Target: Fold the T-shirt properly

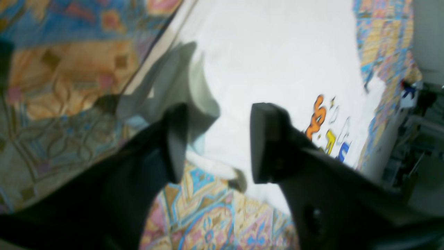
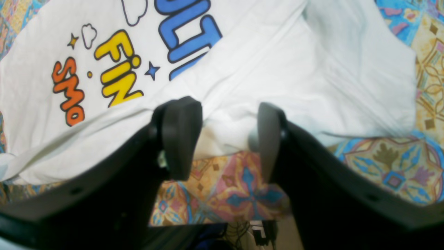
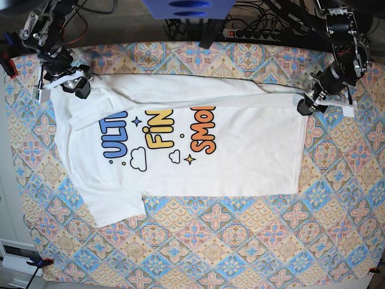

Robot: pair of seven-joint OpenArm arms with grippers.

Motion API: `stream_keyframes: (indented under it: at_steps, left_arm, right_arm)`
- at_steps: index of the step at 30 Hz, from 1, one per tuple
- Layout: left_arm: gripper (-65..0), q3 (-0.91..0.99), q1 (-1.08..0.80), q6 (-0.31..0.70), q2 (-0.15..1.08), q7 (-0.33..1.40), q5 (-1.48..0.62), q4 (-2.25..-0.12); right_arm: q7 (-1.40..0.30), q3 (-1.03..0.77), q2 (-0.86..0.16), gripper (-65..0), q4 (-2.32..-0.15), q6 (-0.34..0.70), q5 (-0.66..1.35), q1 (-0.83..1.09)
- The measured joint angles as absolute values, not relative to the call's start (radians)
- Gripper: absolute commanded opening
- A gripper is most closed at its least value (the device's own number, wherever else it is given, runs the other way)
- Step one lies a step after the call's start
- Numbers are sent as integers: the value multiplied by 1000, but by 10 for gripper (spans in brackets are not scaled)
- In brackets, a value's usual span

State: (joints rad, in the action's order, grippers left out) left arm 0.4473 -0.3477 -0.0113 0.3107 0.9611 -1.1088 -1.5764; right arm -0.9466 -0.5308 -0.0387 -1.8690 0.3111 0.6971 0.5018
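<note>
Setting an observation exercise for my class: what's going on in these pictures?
A two-armed robot is folding a large white cotton T-shirt with blue, yellow and orange cartoon lettering, spread on a colourful patterned tablecloth. The far long edge is already folded over. The left tool and the right tool are both open at that edge's two ends.

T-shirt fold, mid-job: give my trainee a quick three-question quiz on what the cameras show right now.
1. True or false: the T-shirt lies print side up.
2. Pick one: the right gripper has its fingers A) shut on cloth, B) open, C) out of view.
3. Fill in: the lettering nearest the left gripper is coloured ____.

Key: 1 true; 2 B; 3 orange.
</note>
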Motion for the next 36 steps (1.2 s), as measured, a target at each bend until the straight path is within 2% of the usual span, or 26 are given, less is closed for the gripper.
stream_keyframes:
  at_steps: [3,5,15,17,22,25,31,36]
  left_arm:
    - [-598,448,-327,-11,305,964,-1079,-1575]
    - [-650,450,-299,-12,284,961,-1045,-1574]
    - [-646,476,-188,-6,258,962,-960,-1573]
    - [-604,509,-192,-5,255,966,-960,-1573]
    - [-417,568,-233,-15,261,962,-945,-1573]
    - [-339,605,-243,-7,258,970,-953,-1574]
    - [-327,634,-267,-11,260,969,-947,-1576]
    - [-327,621,-371,-4,252,968,-965,-1621]
  right_arm:
    - [-946,-531,-39,-365,-1869,311,698,501]
    - [-945,-531,-39,-365,-1869,311,704,501]
    - [-947,-531,-39,-365,-1869,311,705,501]
    - [-946,-531,-39,-365,-1869,311,704,502]
    - [-950,-529,-39,-365,-1869,311,705,504]
    - [-952,-528,-39,-365,-1869,313,707,505]
    - [-955,-524,-38,-365,-1869,311,707,504]
    - [-955,-524,-39,-365,-1869,311,707,503]
